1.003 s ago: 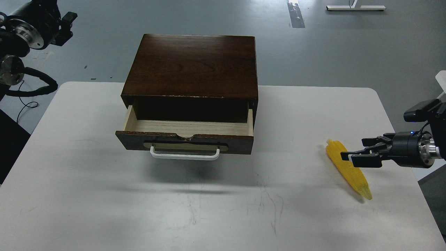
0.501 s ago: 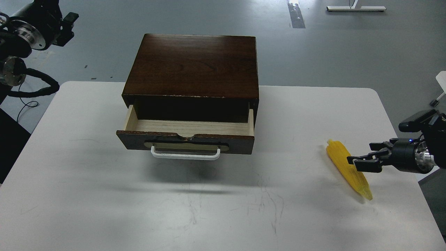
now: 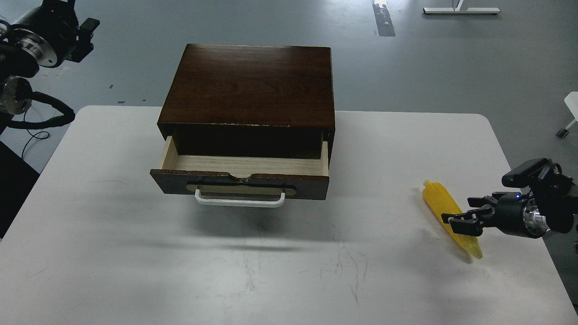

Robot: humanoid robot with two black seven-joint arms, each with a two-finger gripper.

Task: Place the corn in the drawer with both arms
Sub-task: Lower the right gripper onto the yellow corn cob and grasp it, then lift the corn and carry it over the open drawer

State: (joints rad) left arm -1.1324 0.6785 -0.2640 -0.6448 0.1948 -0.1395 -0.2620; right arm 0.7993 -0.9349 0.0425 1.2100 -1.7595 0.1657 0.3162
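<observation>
Corn [image 3: 445, 211] lies flat on the white table [image 3: 135, 253], far right side, tapered pale tip pointing toward me, well apart from the drawer [image 3: 241, 177]. My right gripper [image 3: 461, 218] comes in from the right edge, fingers spread, sitting over the cob's lower half; I can't tell whether the fingers touch it, and nothing is clamped. Drawer is pulled out partway from the dark cabinet [image 3: 248, 85], pale wood interior showing, white handle [image 3: 240, 200] facing me. Left gripper [image 3: 83, 34] is up at the top-left corner, off the table, seen small and dark, so I cannot tell whether its fingers are apart or together. Left arm's silver-ringed wrist and black cable [image 3: 45, 119] hang beside the table's left edge.
</observation>
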